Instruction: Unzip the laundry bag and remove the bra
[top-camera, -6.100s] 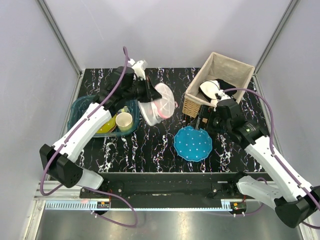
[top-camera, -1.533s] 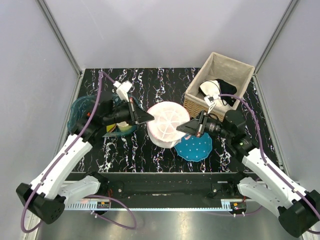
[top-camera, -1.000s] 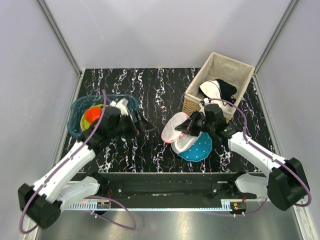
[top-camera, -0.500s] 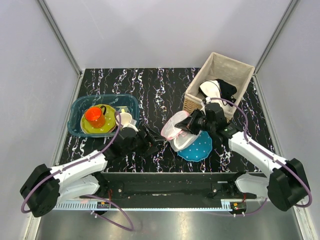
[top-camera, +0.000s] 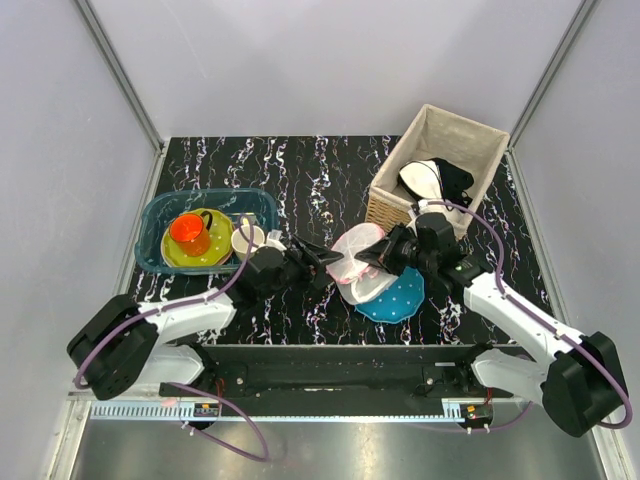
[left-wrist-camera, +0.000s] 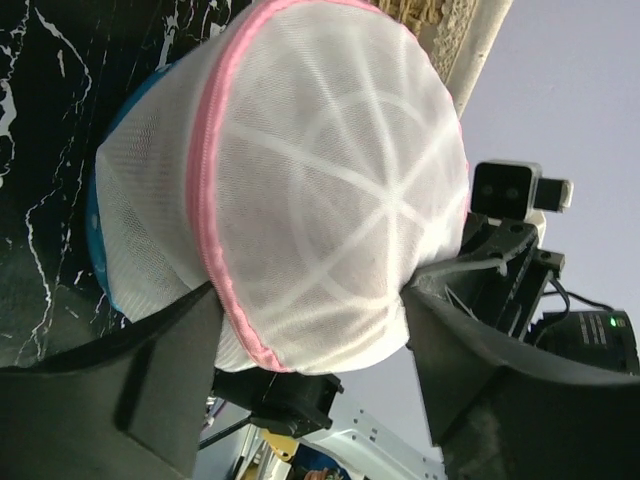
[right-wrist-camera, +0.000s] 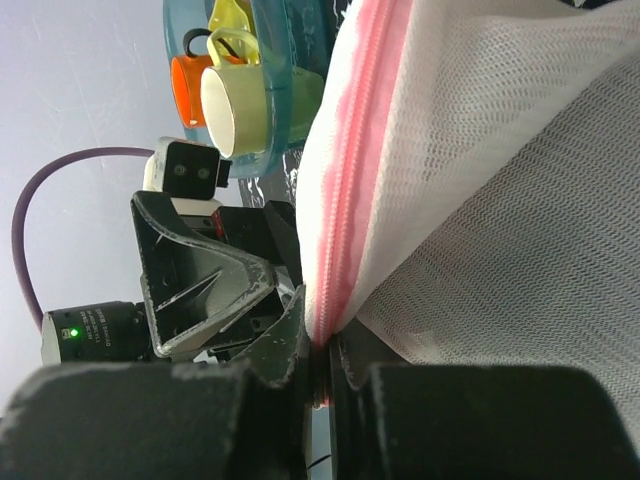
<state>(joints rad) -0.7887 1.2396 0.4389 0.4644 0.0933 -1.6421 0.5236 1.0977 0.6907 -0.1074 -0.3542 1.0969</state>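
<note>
The laundry bag (top-camera: 356, 262), white mesh with a pink zipper rim (right-wrist-camera: 360, 170), hangs tilted over the blue plate (top-camera: 392, 296). My right gripper (top-camera: 380, 258) is shut on the rim, pinching the pink zipper between its fingertips (right-wrist-camera: 325, 345). My left gripper (top-camera: 322, 268) reaches in from the left, its jaws wide on either side of the bag's edge (left-wrist-camera: 310, 310). In the left wrist view the mesh (left-wrist-camera: 330, 190) fills the gap between both fingers (left-wrist-camera: 170, 380). The bra is hidden; nothing red shows through the mesh.
A wicker basket (top-camera: 470, 150) at the back right holds a white-and-black garment (top-camera: 432, 180). A teal bin (top-camera: 160, 255) at the left holds an orange cup (top-camera: 188, 232), a yellow plate and a cream cup (top-camera: 243, 241). Grey walls enclose the marble tabletop (top-camera: 300, 180).
My left arm has swung from beside the teal bin over to the bag, and its jaws have opened around it. The right gripper keeps its pinch on the rim, nearly still.
</note>
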